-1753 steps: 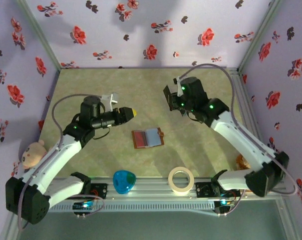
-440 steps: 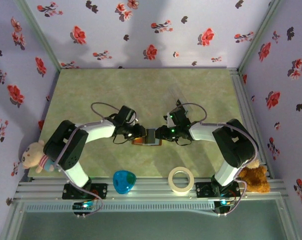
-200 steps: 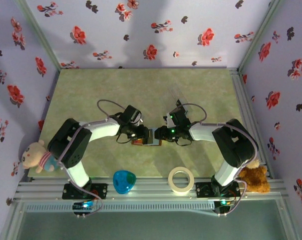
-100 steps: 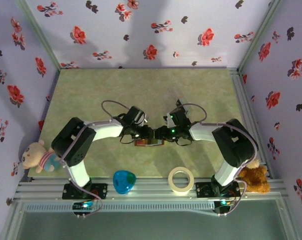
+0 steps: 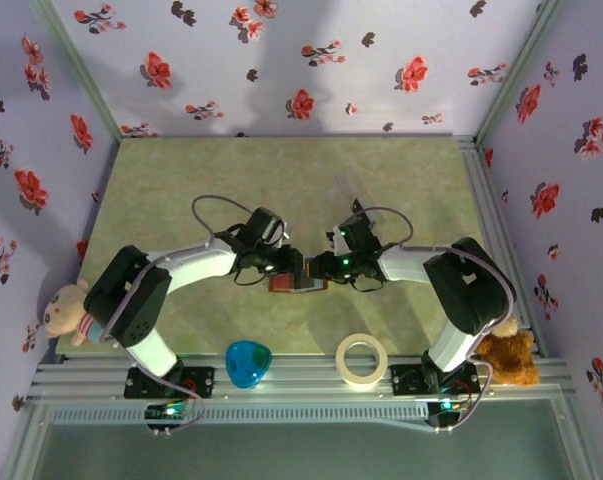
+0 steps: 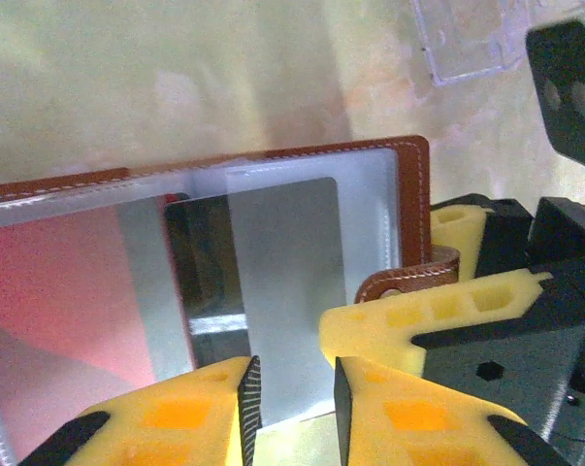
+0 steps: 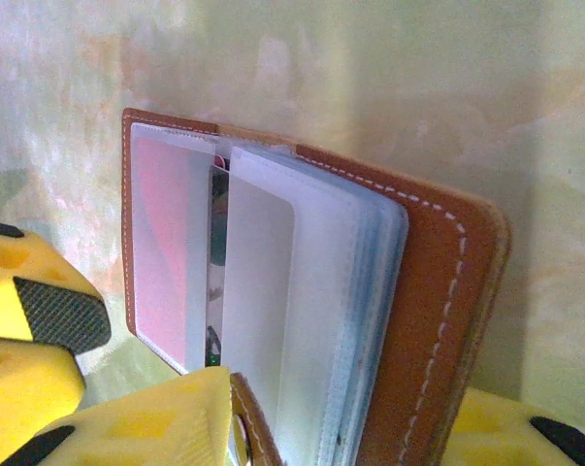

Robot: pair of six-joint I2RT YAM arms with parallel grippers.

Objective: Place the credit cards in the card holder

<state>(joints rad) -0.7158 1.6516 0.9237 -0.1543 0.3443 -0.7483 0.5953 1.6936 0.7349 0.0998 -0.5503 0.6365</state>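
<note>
The brown card holder (image 5: 299, 284) lies open at mid-table between both grippers. In the left wrist view its clear sleeves show a red card (image 6: 69, 291), a dark card (image 6: 205, 282) and a grey card (image 6: 282, 282) lying over it. My left gripper (image 6: 292, 408) sits at the grey card's near edge, jaws narrowly open with nothing clamped. My right gripper (image 7: 350, 437) is part open at the card holder (image 7: 447, 320), around its right cover by the closing tab (image 6: 408, 277). The red card (image 7: 161, 243) sits in the left sleeve.
A clear plastic stand (image 6: 467, 39) lies beyond the holder. A blue heart-shaped object (image 5: 248, 362) and a tape roll (image 5: 362, 360) sit on the front rail. Plush toys rest at the left edge (image 5: 66, 310) and the right edge (image 5: 503, 355).
Both arms came down from raised poses to the holder. The right gripper has opened. The left gripper pressed in toward the holder, then drew back slightly to the left.
</note>
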